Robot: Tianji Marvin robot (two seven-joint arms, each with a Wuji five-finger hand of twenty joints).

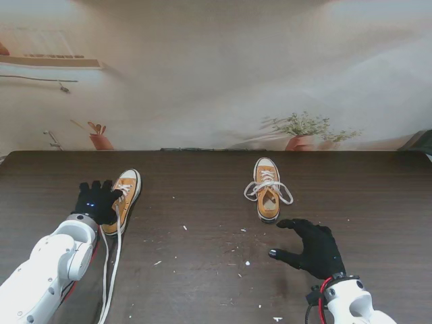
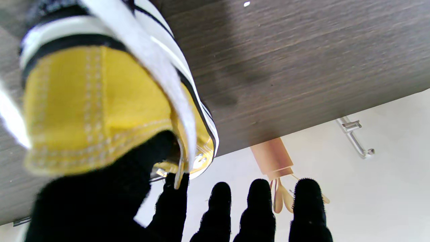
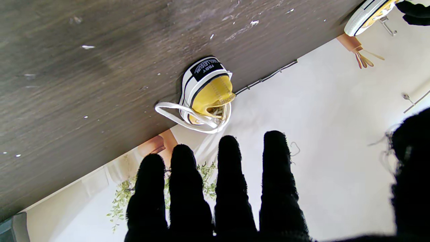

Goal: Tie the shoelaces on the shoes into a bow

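our left hand (image 1: 98,200) pinching the lace (image 1: 115,253) at the left shoe (image 1: 126,194), right hand (image 1: 312,247) spread wide, holding nothing, just short of the right shoe (image 1: 267,189) on our table (image 1: 202,223)

You had soft, even daylight over the dark counter (image 1: 202,270), with only faint shadows. The stand view was sharp; your left wrist view blurred the close yellow shoe (image 2: 94,107), and the black robot hand (image 3: 215,188) showed no detail

Left shoe (image 1: 124,197) collar hidden under left hand (image 1: 98,200)
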